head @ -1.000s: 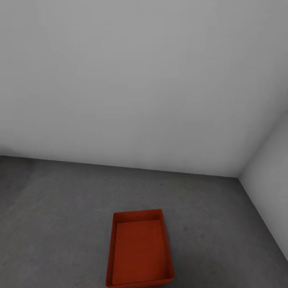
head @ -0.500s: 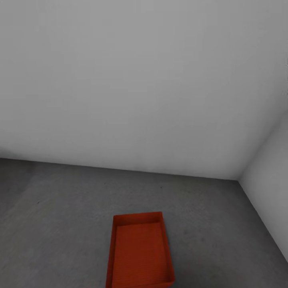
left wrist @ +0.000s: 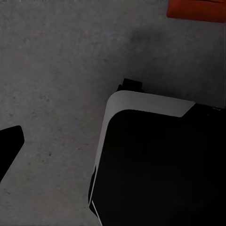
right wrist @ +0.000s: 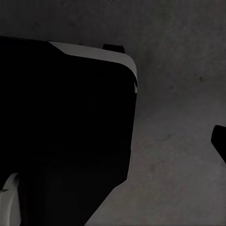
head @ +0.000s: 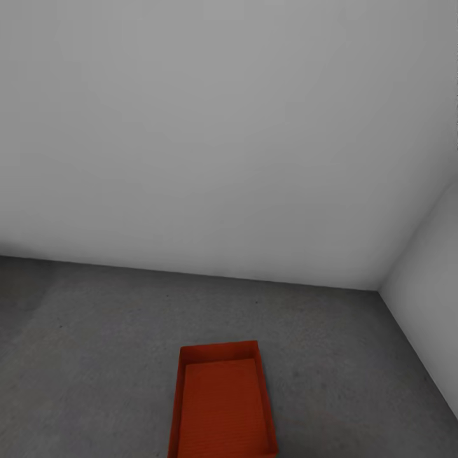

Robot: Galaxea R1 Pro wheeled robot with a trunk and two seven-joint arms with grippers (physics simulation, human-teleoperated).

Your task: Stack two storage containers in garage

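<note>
One orange-red storage container (head: pixel 222 404) lies open side up on the dark grey garage floor (head: pixel 95 331), low in the middle of the head view, its near end cut off by the picture's edge. A corner of the storage container (left wrist: pixel 197 8) shows in the left wrist view, beyond my black and white base (left wrist: pixel 155 155). My left gripper (left wrist: pixel 113 141) hangs over the floor, one black fingertip (left wrist: pixel 9 141) at the picture's edge, nothing held. My right gripper (right wrist: pixel 113 141) likewise, with a fingertip (right wrist: pixel 219 141) at the edge.
Pale grey walls (head: pixel 222 127) meet in a corner (head: pixel 380 287) at the far right. Bare concrete stretches left of and behind the container. My base (right wrist: pixel 66 132) sits close under both wrists.
The whole head picture has slid down a little, so the camera has moved. The container keeps its place on the floor.
</note>
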